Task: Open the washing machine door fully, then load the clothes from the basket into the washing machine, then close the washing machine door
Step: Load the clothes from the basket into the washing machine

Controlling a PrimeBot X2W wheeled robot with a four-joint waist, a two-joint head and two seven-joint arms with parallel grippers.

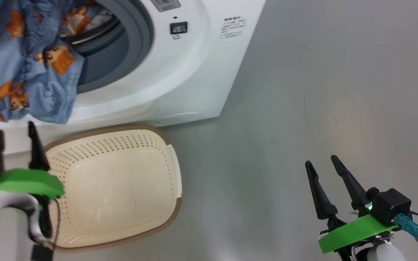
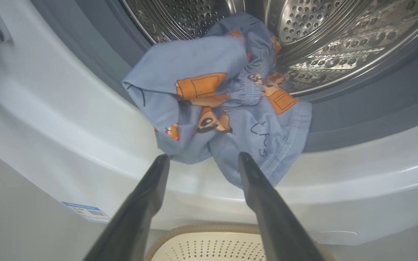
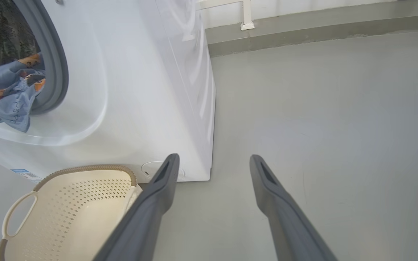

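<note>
The white washing machine (image 1: 180,72) has its mouth uncovered; the washing machine door is out of view. The clothes (image 1: 24,69), light blue with orange bears, hang over the grey seal, partly in the steel drum (image 2: 321,43) and partly drooping down the front. My left gripper (image 1: 15,136) is open just below the hanging clothes (image 2: 223,105), its fingertips close to the fabric's lower edge with nothing between them. The cream basket (image 1: 114,188) lies on the floor under the machine's mouth, its inside bare. My right gripper (image 1: 320,161) is open over the floor, well right of the basket (image 3: 71,210).
Grey floor (image 1: 303,108) stretches right of the machine and the basket. A blue label (image 2: 85,211) sits on the machine's lower front corner. In the right wrist view a wall base (image 3: 303,25) runs behind the machine (image 3: 140,90), and the clothes (image 3: 9,94) hang at its mouth.
</note>
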